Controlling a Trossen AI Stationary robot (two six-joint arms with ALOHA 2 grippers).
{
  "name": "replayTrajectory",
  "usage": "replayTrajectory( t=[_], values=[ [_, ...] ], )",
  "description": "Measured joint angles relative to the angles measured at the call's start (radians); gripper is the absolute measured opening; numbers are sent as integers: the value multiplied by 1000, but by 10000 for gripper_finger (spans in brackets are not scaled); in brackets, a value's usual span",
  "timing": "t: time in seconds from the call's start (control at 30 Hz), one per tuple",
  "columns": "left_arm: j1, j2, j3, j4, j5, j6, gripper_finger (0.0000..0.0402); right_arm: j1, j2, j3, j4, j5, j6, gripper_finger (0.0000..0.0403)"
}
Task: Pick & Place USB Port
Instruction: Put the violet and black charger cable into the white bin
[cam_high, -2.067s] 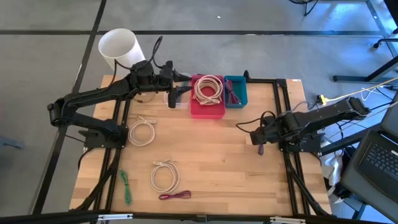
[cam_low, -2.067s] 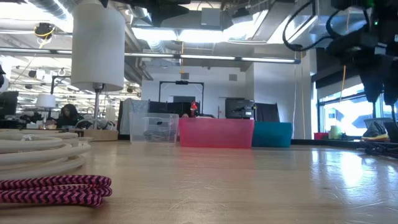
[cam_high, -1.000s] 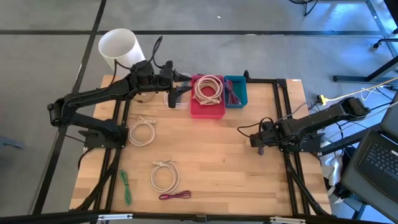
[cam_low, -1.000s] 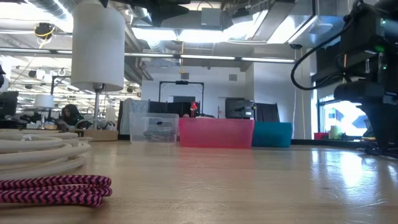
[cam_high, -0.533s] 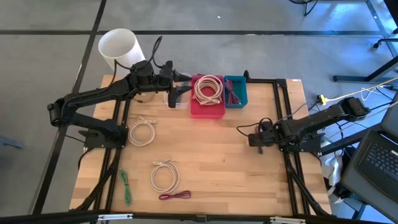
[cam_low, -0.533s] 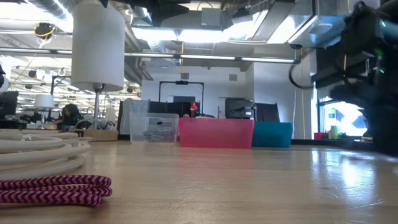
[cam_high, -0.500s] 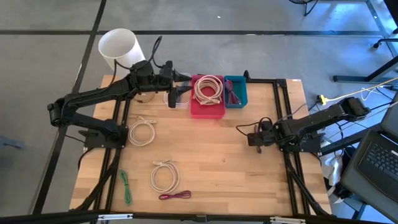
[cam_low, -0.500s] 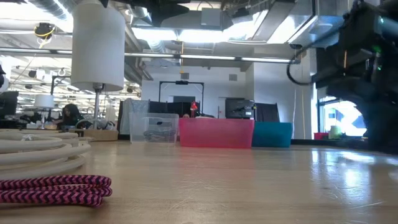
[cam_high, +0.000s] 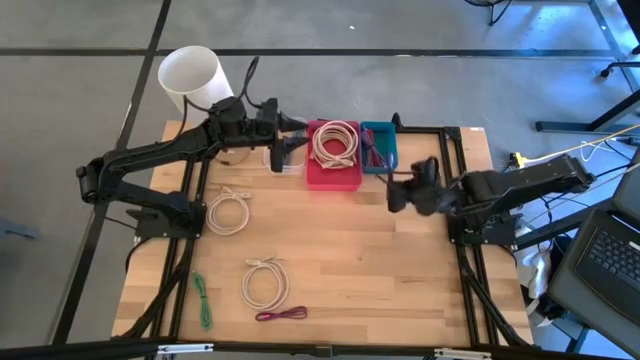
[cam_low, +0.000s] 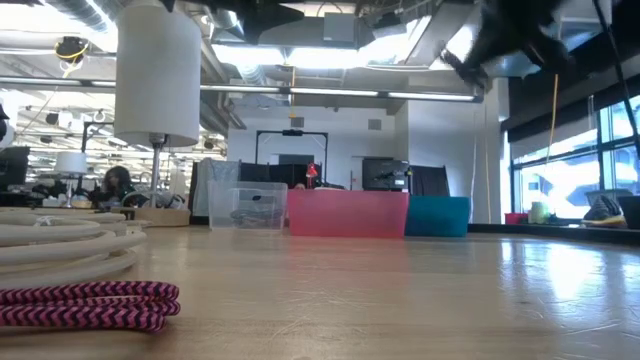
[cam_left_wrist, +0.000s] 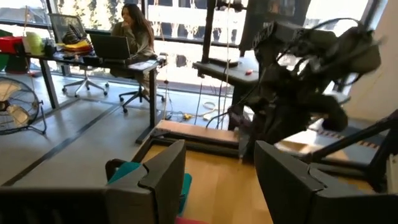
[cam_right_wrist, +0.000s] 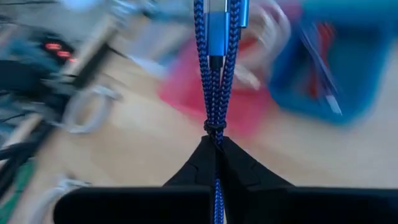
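In the right wrist view a blue braided USB cable (cam_right_wrist: 216, 62), doubled into a bundle with a blue plug (cam_right_wrist: 214, 28), sticks out past my right gripper (cam_right_wrist: 216, 146), which is shut on it. Seen from above, my right gripper (cam_high: 398, 190) hangs over the table just near of the blue bin (cam_high: 378, 147). My left gripper (cam_high: 278, 150) stands open over the clear bin (cam_high: 287, 160) at the far edge, nothing between its fingers (cam_left_wrist: 163, 177). My right gripper pinches the blue cable bundle between its two shut fingertips, at a knot-like bend (cam_right_wrist: 215, 129) where the strands meet. The strands run straight on from the fingertips, along the fingers. The bundle is lifted clear of the table.
A pink bin (cam_high: 333, 155) with a white coiled cable stands between the clear and blue bins. Two white cable coils (cam_high: 228, 212) (cam_high: 265, 283), a green cable (cam_high: 203, 300) and a magenta cable (cam_high: 281, 314) lie on the left half. A white cylinder (cam_high: 190, 75) stands at the far left.
My right gripper has shut on the cable near the table's right edge. It has then risen and swung toward the far edge and the blue bin, lifting the cable clear of the table.
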Motion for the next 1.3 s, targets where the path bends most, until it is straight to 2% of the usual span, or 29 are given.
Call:
replayTrajectory(
  t=[0.17, 0.3, 0.47, 0.63, 0.9, 1.0, 1.13, 1.3],
  values=[
    [0, 0, 0, 76, 46, -62, 185, -40, 0, 110, 197, 2, -369, 1],
    [0, 0, 0, 155, 102, -123, 185, -84, 0, 146, 323, -26, -542, 1],
    [-3, 1, 0, 253, 163, -199, 185, -150, 24, 150, 458, -167, -662, 1],
    [-7, 19, 0, 313, 239, -265, 185, -191, 87, 150, 591, -265, -732, 1],
    [-26, 49, 0, 308, 244, -273, 185, -229, 177, 150, 824, -401, -783, 1],
    [-26, 52, 0, 307, 243, -273, 185, -234, 215, 179, 834, -434, -785, 0],
    [-25, 51, 0, 307, 244, -273, 185, -234, 297, 288, 807, -484, -842, 0],
    [-25, 51, 0, 307, 243, -268, 185, -250, 401, 445, 637, -511, -892, 0]
  ],
)
